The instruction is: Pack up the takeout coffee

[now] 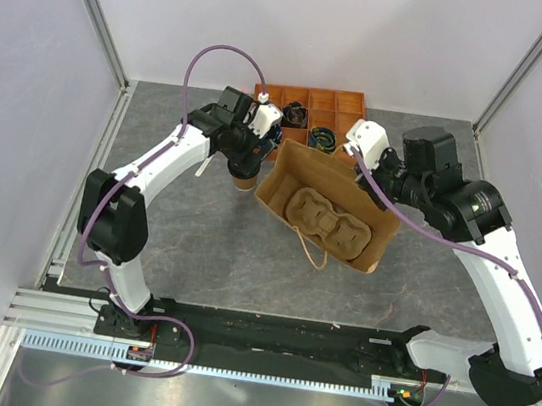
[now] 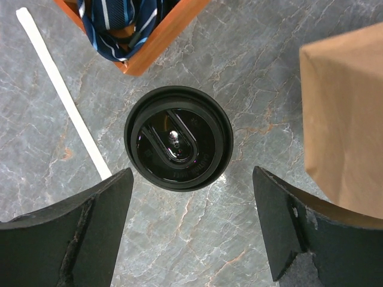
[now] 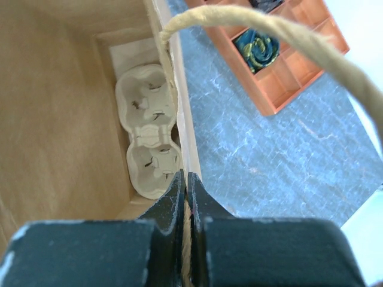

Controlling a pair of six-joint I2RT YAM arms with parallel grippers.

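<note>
Takeout coffee [image 2: 178, 139]: stands upright on the grey table [image 1: 195, 243], black lid on, just left of the paper bag [image 3: 60, 119] and just near of the orange tray [image 1: 345, 104]. It does not touch either.

Handling (judgement): a paper cup is light when empty and heavier and sloshy when filled; contents not visible. The thin wall would crush under a hard squeeze. The lid is glossy and only pressed on, so it is a poor place to grip. Best to take it on the paper wall below the lid rim, with modest force, and keep it vertical.

Left gripper [image 2: 192, 179]: directly above the cup, looking straight down on the lid. Jaws spread wide, one finger on each side, neither in contact. The cup sits still beyond the fingertips rather than between them.

Right gripper [image 3: 187, 185]: jaws pinched together on the bag's far rim, toward its right end, by the twine handle, holding the mouth open. The cup carrier [image 3: 148, 128] lies on the bag floor, both wells vacant.
</note>
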